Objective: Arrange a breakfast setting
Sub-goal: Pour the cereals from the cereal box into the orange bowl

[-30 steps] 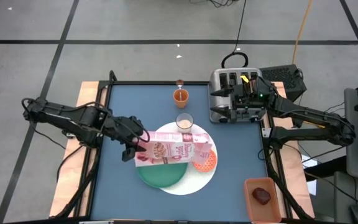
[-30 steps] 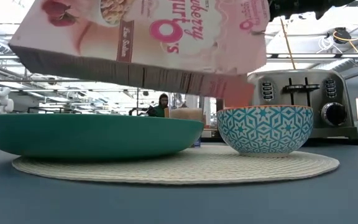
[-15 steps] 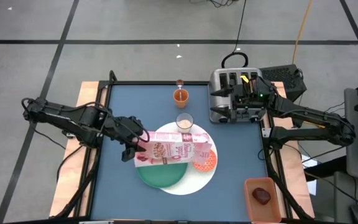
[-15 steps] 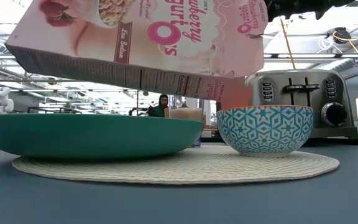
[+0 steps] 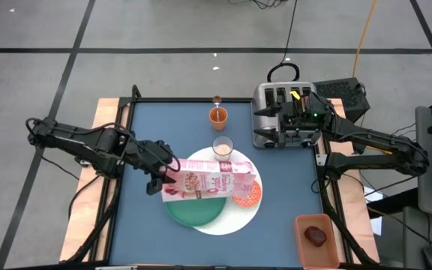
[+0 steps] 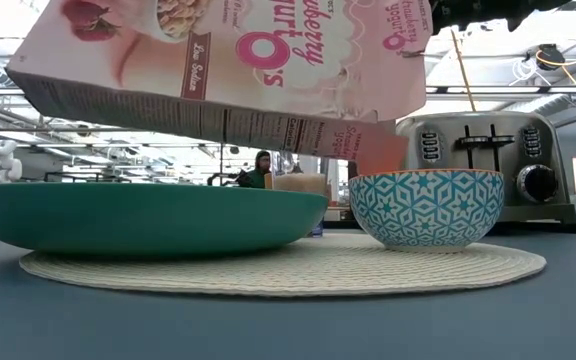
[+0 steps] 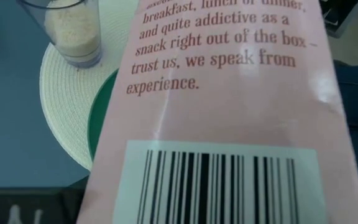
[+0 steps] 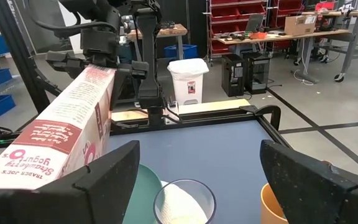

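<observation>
Pink cereal box [image 5: 208, 182], green plate [image 5: 193, 211]

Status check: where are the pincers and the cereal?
Left pincer shut on cereal box, tipped above orange bowl. Right pincer open by toaster. Nothing blocking.

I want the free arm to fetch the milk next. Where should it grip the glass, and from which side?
Probably best to grip the glass of milk around its upper wall, coming in level from the toaster side. It stands upright, round and open-topped. The cereal box, held by the left gripper, hangs close on the other side. The right gripper waits open by the toaster.
</observation>
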Controlling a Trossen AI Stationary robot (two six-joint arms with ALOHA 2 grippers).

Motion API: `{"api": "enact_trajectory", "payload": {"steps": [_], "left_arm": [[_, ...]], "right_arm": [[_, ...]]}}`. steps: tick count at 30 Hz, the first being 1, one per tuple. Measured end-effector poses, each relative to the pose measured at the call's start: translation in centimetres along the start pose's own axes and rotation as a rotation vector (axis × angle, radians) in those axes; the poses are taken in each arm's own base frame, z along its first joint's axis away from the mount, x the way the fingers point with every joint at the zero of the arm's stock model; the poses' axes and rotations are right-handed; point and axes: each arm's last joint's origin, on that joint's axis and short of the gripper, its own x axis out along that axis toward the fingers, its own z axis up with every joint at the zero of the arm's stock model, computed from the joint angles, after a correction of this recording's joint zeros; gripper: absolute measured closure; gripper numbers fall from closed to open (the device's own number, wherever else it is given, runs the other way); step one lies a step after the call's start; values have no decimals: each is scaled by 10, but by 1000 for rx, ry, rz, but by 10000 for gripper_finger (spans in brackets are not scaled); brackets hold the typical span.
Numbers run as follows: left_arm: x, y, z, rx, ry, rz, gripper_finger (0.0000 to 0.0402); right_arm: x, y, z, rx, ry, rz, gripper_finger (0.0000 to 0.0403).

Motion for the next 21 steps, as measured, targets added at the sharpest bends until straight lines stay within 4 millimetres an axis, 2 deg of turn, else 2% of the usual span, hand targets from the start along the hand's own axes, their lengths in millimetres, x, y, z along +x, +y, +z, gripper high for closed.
{"api": "enact_trajectory", "payload": {"steps": [12, 21], "left_arm": [[-14, -5, 11, 36, -55, -21, 167], [6, -4, 9, 29, 45, 27, 167]], "right_arm": [[0, 0, 0, 0, 0, 0, 78], [0, 0, 0, 0, 1, 0, 78]]}}
